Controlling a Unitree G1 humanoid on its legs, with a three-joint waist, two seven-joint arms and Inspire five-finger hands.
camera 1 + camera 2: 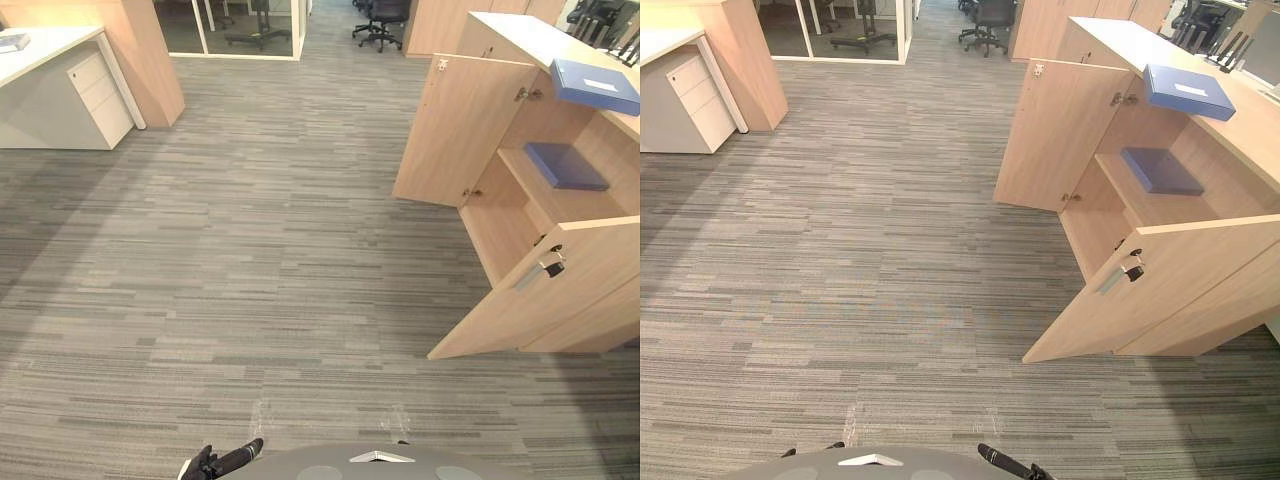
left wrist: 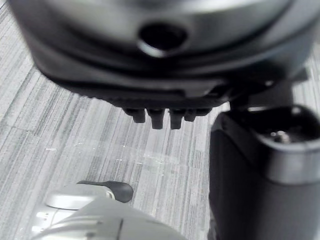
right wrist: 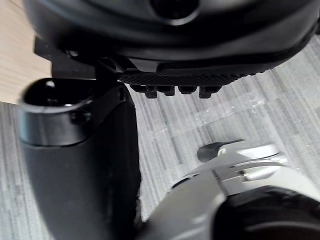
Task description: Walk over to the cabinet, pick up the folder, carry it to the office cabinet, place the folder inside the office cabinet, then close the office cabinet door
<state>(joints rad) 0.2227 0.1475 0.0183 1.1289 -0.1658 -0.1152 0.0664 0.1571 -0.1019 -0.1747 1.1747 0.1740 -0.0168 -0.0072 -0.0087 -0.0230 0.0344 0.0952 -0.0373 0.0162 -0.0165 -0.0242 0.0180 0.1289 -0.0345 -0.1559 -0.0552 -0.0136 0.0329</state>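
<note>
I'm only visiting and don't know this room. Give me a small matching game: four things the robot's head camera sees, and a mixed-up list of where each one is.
Things:
1. light blue folder
2. dark blue folder
3. drawer unit
4. black chair

Places:
A. on a shelf inside the open cabinet
B. under the white desk, far left
C. on top of the cabinet
D. at the far end of the carpet

Pairs: 1-C, 2-A, 3-B, 4-D
</note>
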